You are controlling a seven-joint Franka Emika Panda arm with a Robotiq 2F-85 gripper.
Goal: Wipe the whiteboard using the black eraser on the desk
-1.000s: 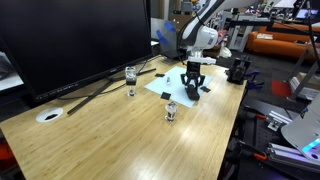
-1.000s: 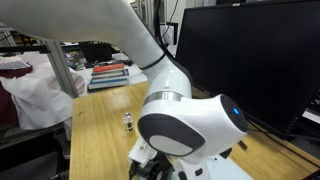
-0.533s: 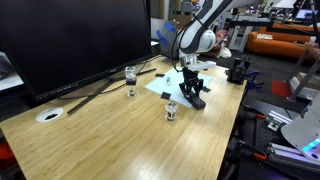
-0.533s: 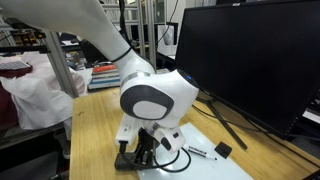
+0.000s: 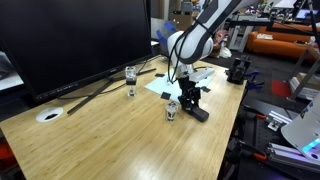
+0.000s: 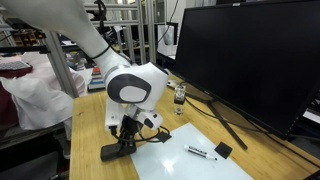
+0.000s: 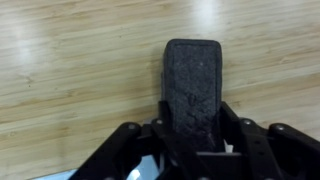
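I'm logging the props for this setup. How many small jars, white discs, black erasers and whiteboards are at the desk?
Small jars: 2
White disc: 1
Black eraser: 1
Whiteboard: 1
Total: 5

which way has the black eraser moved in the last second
Yes: the black eraser, gripped by the tool, moved away from the whiteboard, across the desk toward the camera.
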